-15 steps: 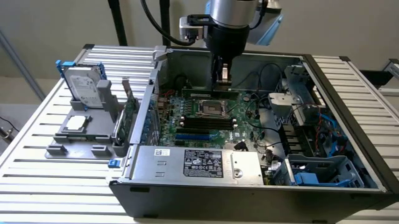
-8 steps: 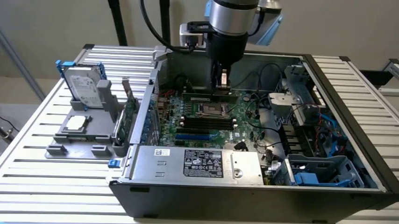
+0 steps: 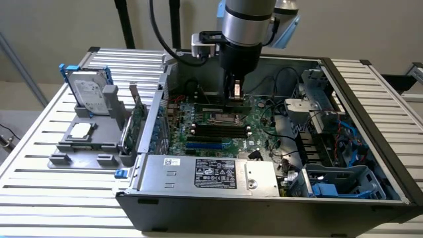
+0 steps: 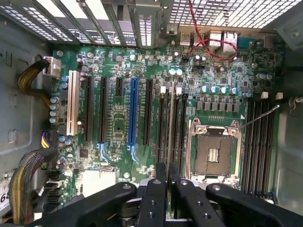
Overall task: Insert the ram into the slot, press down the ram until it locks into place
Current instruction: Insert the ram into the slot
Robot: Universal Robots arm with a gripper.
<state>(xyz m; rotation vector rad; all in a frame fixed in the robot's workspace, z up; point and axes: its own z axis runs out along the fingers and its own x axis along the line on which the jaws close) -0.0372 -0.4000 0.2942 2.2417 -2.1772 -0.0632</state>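
Right, I see jaws pinched narrow on the ram [image 4: 171, 124], black slots [image 4: 162, 124] hugging both sides, CPU socket [image 4: 214, 153] just beside, case wall [image 4: 289, 156] well beyond.

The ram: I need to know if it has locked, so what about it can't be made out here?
Wrist view: the ram stands edge-on in the gripper, so its chips cannot be seen.
Wrist view: whether its lower edge has entered the slot is hidden by the ram itself.
Exterior view: the gripper and the arm cover where the ram meets the slot.
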